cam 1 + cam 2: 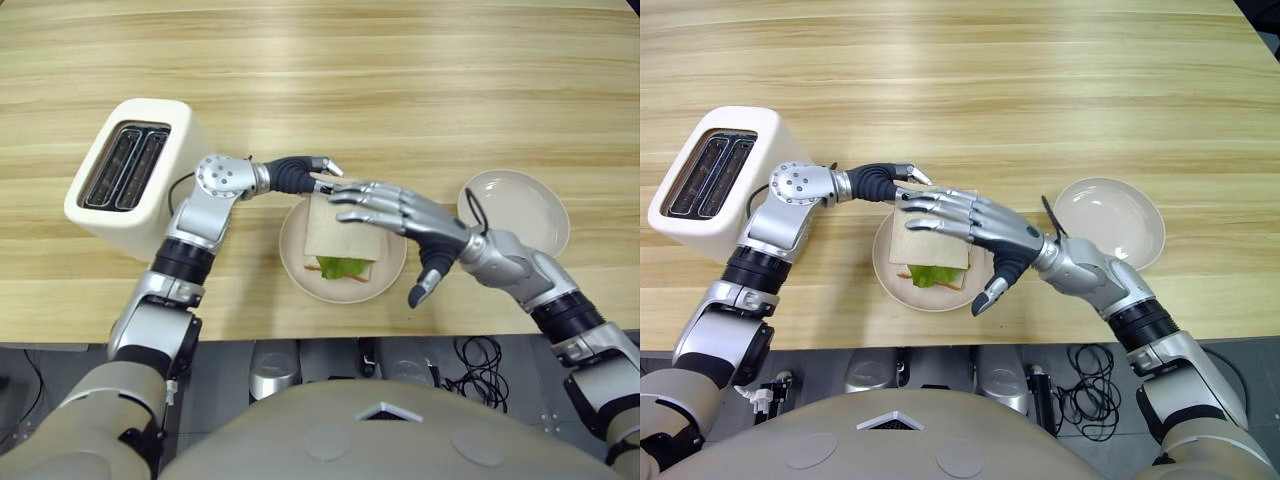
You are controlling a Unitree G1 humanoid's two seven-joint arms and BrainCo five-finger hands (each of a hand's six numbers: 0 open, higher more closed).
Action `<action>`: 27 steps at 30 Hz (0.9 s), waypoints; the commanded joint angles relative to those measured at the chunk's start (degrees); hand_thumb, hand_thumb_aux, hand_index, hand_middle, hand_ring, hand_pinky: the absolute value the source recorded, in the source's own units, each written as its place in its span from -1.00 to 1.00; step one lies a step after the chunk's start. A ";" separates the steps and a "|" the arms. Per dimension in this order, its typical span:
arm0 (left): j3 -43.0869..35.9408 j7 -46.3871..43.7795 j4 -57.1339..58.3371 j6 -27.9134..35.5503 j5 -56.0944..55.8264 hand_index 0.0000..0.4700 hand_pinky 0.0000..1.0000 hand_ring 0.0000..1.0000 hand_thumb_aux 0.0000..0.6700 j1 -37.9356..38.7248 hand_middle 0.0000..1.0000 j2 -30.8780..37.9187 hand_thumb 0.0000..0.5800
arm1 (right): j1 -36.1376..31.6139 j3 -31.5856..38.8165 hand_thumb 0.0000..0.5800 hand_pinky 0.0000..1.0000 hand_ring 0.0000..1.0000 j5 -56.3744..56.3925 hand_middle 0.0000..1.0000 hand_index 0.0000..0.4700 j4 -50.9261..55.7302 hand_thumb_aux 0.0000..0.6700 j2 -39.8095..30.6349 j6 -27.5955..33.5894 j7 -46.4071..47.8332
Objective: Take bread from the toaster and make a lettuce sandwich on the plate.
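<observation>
Light, striped wooden desk (pixel 400 80), wide and plain. At its left, a cream box-shaped two-slot toaster (pixel 130 175); no bread stands out of the slots.

Round beige plate (pixel 296 262) at the near middle carries the sandwich. Round white empty dish (pixel 520 210) lies just beside it, to the right.

Right robot hand (pixel 400 210) is spread flat and holds nothing, lying over the right part of the square pale top slice of bread (pixel 335 228); contact or a hover cannot be told. Left robot hand (pixel 310 172) sits at the plate's far-left rim by the slice's corner (whether it grips anything cannot be told).

Ruffled green lettuce leaf (pixel 340 267) peeks out at the near edge, with a lower crust under it.

Judged step: seating the top slice. A light, level press seems best, then a straight lift, so that the slice does not slide off the leaf or tip the plate.

No brand, label or writing can be read.
</observation>
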 commanded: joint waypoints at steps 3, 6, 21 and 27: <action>-2.76 2.52 6.58 -5.47 5.07 0.96 1.00 1.00 1.00 -1.56 1.00 -0.91 1.00 | 1.03 0.36 -1.00 -1.00 -1.00 0.98 -1.00 -1.00 2.09 -1.00 0.67 2.23 8.00; -2.52 2.59 7.43 -5.57 4.62 0.96 1.00 1.00 1.00 -1.25 1.00 -1.87 1.00 | 1.16 0.16 -1.00 -1.00 -1.00 -1.26 -1.00 -1.00 4.22 -1.00 1.11 3.30 10.51; -3.80 1.29 8.33 -5.44 5.88 0.96 1.00 1.00 1.00 0.09 1.00 -2.99 1.00 | 0.98 -0.68 -1.00 -1.00 -1.00 -7.63 -1.00 -1.00 9.82 -1.00 2.79 7.30 15.74; -4.32 0.76 8.77 -5.22 6.49 0.96 1.00 1.00 1.00 0.05 1.00 -2.81 1.00 | 3.37 2.95 -1.00 -1.00 -1.00 -6.42 -1.00 -1.00 10.79 -1.00 2.27 14.06 25.67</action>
